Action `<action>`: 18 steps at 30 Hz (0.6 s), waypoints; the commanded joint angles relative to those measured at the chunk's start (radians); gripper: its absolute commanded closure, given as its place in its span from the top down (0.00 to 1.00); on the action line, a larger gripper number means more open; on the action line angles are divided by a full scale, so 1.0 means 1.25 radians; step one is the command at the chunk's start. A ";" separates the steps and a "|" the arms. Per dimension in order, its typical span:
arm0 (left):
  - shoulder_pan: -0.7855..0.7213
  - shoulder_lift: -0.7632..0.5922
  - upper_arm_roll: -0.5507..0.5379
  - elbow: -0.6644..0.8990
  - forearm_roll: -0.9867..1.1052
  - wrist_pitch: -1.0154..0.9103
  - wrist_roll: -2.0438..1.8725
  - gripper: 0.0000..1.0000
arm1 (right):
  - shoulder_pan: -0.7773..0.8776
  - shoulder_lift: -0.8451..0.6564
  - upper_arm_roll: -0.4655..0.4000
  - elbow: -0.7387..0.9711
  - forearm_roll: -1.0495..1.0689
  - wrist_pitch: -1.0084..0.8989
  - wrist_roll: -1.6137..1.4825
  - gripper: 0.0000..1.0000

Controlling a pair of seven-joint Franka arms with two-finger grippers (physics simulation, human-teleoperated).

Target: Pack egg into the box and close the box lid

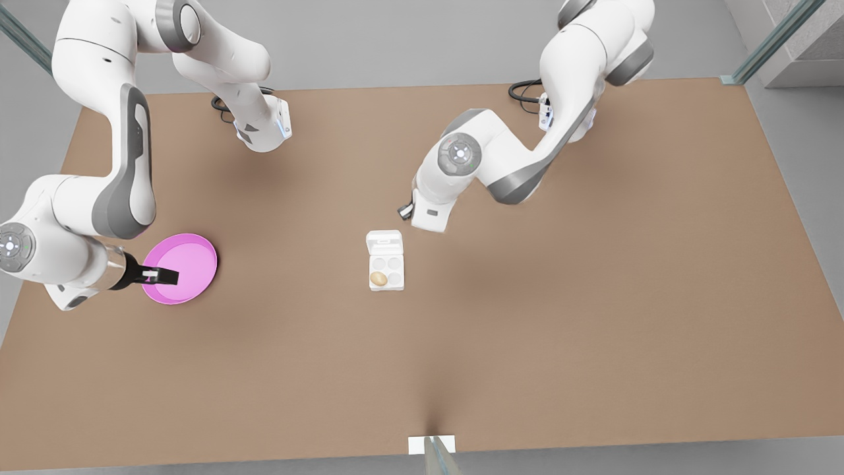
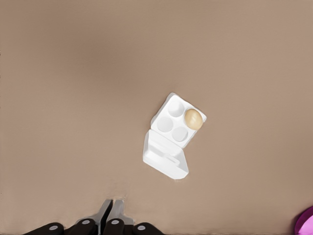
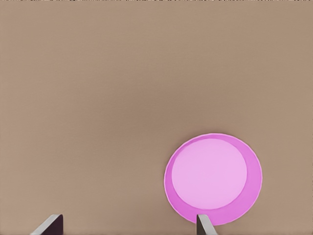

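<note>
White box (image 1: 386, 270) holds one egg (image 1: 378, 279); left gripper (image 2: 111, 211) pressed together, right gripper (image 1: 161, 275) spread.

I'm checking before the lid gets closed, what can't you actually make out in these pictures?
- Front view: the left gripper is mostly hidden under its own wrist, near the box lid.
- Front view: the right gripper covers part of the pink plate.
- Left wrist view: the frame edge cuts off that plate.

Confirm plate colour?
Pink, a magenta rim round a paler centre; the plate shows best in the right wrist view.
</note>
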 commanded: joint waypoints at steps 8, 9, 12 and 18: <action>-0.104 0.099 0.004 0.000 0.020 0.022 0.093 0.21 | -0.002 0.002 0.000 0.000 0.004 0.000 0.000 1.00; -0.104 0.111 0.005 0.000 0.023 0.030 0.093 0.21 | -0.002 0.002 0.000 0.000 0.005 0.000 0.000 1.00; -0.103 0.137 0.008 0.000 0.033 0.063 0.151 0.21 | -0.004 0.002 0.000 0.000 0.004 0.001 0.000 1.00; -0.103 0.185 0.013 0.000 0.041 0.085 0.236 0.21 | -0.004 0.006 0.000 0.000 0.004 0.000 0.000 1.00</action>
